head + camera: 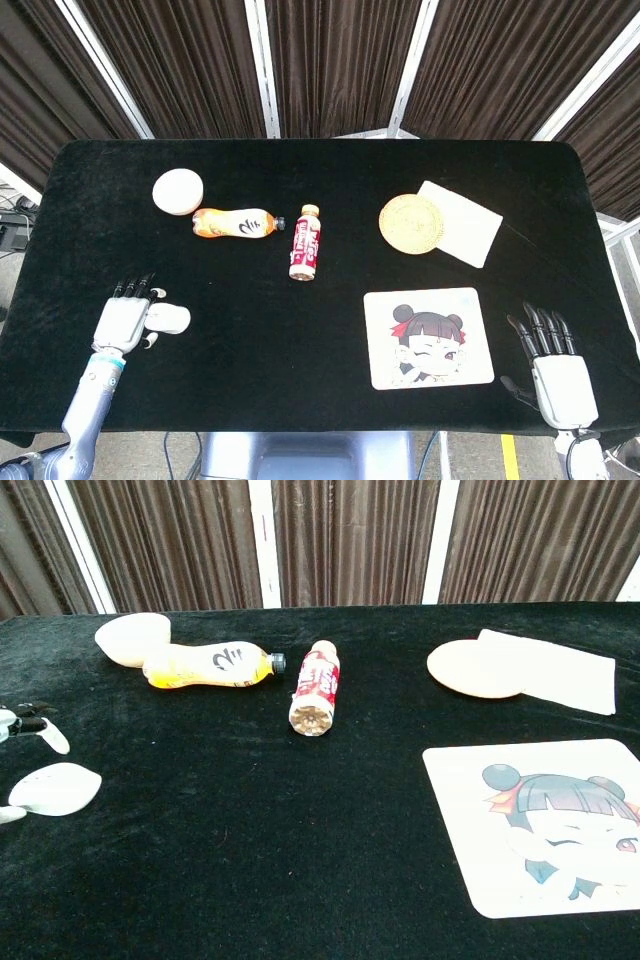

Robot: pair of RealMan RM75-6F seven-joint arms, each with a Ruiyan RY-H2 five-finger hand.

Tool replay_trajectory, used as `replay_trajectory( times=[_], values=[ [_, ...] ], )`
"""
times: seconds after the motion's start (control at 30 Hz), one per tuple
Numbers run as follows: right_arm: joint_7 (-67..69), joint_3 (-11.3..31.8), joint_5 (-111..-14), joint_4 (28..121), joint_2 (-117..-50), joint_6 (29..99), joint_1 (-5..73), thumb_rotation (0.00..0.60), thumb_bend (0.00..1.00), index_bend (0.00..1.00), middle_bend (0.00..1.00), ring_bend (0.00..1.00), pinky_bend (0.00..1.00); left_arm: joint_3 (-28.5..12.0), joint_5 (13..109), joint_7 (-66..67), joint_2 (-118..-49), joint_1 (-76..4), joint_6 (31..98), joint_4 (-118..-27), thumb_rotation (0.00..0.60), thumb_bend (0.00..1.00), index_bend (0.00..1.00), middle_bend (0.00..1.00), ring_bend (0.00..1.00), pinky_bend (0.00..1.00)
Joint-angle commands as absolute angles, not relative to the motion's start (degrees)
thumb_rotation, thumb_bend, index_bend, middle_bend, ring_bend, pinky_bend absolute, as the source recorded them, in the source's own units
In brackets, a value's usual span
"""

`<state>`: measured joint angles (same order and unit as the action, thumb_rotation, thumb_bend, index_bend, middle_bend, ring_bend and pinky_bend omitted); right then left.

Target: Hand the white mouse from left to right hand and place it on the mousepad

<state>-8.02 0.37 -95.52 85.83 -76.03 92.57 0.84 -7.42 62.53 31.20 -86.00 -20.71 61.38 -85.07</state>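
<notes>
Left hand (122, 322) spread, holding nothing, beside small white oval mouse (169, 318); best wrapped evenly, lifted level.

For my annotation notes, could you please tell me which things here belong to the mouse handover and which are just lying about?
In the job: white mouse, mousepad, left hand, right hand.
Lying about: orange bottle, red bottle, white round object, round coaster, white cloth.

Silver-backed left hand (122, 323) and right hand (560, 375), black fingers, two white tips on the left.
</notes>
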Motion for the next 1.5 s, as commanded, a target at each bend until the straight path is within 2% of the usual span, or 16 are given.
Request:
replay_trajectory(
  times=[0.03, 0.47, 0.77, 1.07, 1.5],
  values=[
    [-7.78, 0.34, -95.63, 85.87, -75.95, 92.6, 0.86, 0.6, 0.09, 0.12, 0.0, 0.0, 0.0, -7.47, 61.21, 32.12, -86.71, -21.52, 60.94, -84.82, 0.6, 0.25, 0.27, 0.0, 0.0, 0.0],
    [-6.74, 0.45, -95.97, 85.85, -75.82, 93.08, 0.86, 0.6, 0.09, 0.12, 0.0, 0.0, 0.0, -6.63, 60.47, 32.42, -88.09, -23.2, 62.06, -84.76, 0.6, 0.34, 0.49, 0.0, 0.0, 0.0],
    [-6.6, 0.67, -95.65, 85.91, -75.77, 93.01, 0.89, 0.6, 0.09, 0.12, 0.0, 0.0, 0.0, -6.62, 65.66, 32.01, -86.88, -25.18, 63.82, -87.47, 0.6, 0.35, 0.51, 0.0, 0.0, 0.0],
    [-5.61, 1.4, -94.47, 85.98, -75.45, 92.59, 1.12, 0.6, 0.09, 0.12, 0.0, 0.0, 0.0, -7.54, 70.93, 34.15, -87.5, -30.3, 62.21, -89.17, 0.6, 0.35, 0.52, 0.0, 0.0, 0.0],
    [-4.1, 2.54, -92.22, 85.72, -75.01, 91.59, 1.5, 0.6, 0.09, 0.12, 0.0, 0.0, 0.0, -8.3, 80.33, 35.46, -92.02, -40.55, 56.27, -83.33, 0.6, 0.35, 0.52, 0.0, 0.0, 0.0]
  ],
)
